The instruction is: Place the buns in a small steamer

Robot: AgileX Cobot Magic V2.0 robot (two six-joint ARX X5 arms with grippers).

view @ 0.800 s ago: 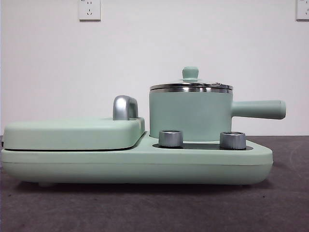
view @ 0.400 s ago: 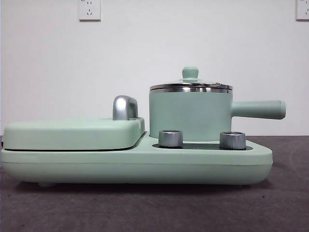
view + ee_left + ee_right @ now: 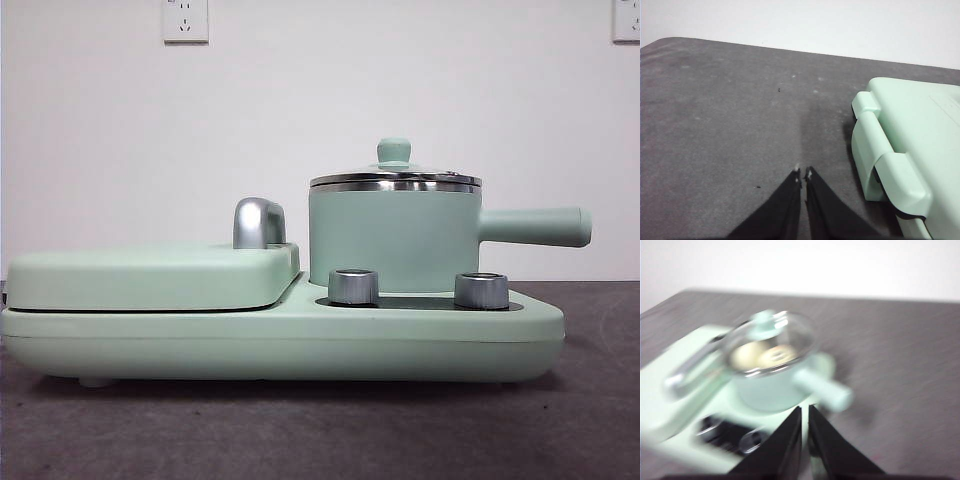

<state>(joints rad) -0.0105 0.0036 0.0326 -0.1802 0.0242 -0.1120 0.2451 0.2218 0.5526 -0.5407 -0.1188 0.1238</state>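
The small steamer, a mint-green pot with a steel rim, a long side handle and a green-knobbed glass lid, stands on the right half of the cooker base. In the blurred right wrist view the steamer shows two off-white buns inside under the lid. My right gripper is shut and empty, above and apart from the pot's handle. My left gripper is shut and empty over bare table beside the cooker's left end.
The mint-green cooker base fills the table's middle. The flat grill cover with a chrome handle lies on its left half. Two steel knobs stand before the pot. Dark grey table lies around.
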